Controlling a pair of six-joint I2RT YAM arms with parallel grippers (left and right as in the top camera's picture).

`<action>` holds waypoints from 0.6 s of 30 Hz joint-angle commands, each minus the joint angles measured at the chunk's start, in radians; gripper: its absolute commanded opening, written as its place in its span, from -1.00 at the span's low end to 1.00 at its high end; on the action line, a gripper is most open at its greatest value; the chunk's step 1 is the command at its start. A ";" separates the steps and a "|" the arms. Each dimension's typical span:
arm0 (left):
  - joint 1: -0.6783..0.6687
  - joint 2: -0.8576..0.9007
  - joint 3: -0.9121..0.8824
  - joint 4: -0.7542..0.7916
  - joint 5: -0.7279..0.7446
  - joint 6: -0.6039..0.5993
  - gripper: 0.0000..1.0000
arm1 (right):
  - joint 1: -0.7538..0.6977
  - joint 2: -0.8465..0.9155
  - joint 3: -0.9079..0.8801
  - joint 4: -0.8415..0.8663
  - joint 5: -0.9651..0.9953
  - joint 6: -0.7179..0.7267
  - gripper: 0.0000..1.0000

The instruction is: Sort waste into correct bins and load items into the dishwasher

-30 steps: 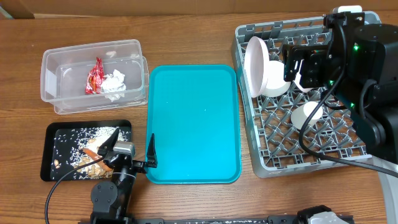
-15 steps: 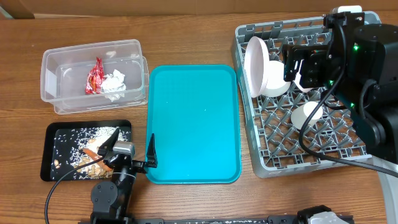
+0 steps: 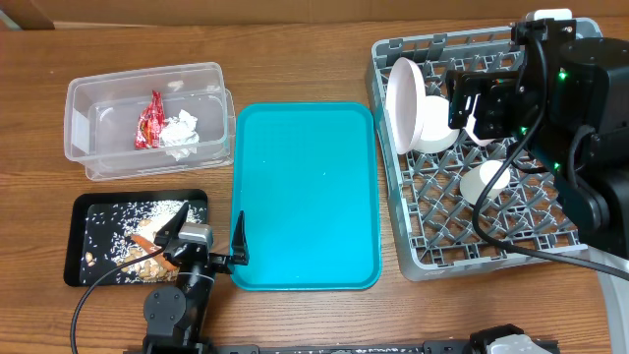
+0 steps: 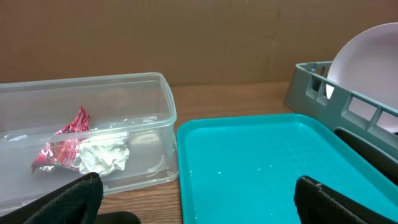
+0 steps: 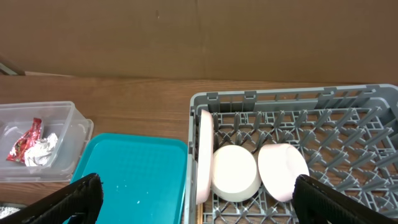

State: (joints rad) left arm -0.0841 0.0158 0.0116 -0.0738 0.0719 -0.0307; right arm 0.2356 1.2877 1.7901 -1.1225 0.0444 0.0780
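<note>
- Straight ahead of your left gripper (image 4: 198, 208), the teal tray (image 4: 261, 168) lies flat and bare: open passage low over it.
- Ahead to its left, the clear tub (image 4: 166, 124) wall stands in the way.
- Ahead to its right, the rack (image 4: 323, 87) wall and the upright plate (image 4: 367, 62) block.
- Ahead of and below your right gripper (image 5: 199, 199), the plate and two bowls (image 5: 235, 173) fill the rack's left rows; the pegs to its right stand free.

Setting: robotics lab bench. Evidence: wood-grain table (image 3: 295, 54), plain cardboard backdrop (image 4: 186, 37) behind it, black cabled robot arm (image 3: 590, 108) above a grey plastic dish rack (image 3: 442, 254).
</note>
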 commanded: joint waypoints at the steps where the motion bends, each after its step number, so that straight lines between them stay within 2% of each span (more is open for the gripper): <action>1: 0.005 -0.011 -0.007 0.004 0.006 -0.018 1.00 | -0.003 -0.031 0.001 -0.009 0.015 -0.008 1.00; 6: 0.005 -0.011 -0.007 0.004 0.006 -0.018 1.00 | -0.002 -0.157 -0.040 -0.003 0.060 -0.030 1.00; 9: 0.005 -0.011 -0.007 0.004 0.006 -0.018 1.00 | -0.002 -0.253 -0.130 0.055 0.085 -0.030 1.00; 12: 0.005 -0.011 -0.007 0.004 0.006 -0.018 0.99 | -0.002 -0.352 -0.269 0.170 0.113 -0.031 1.00; 18: 0.005 -0.011 -0.007 0.004 0.006 -0.018 0.99 | -0.002 -0.572 -0.668 0.440 0.112 -0.044 1.00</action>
State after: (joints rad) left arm -0.0841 0.0154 0.0116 -0.0742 0.0719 -0.0307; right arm 0.2356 0.7570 1.2598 -0.7216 0.1390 0.0460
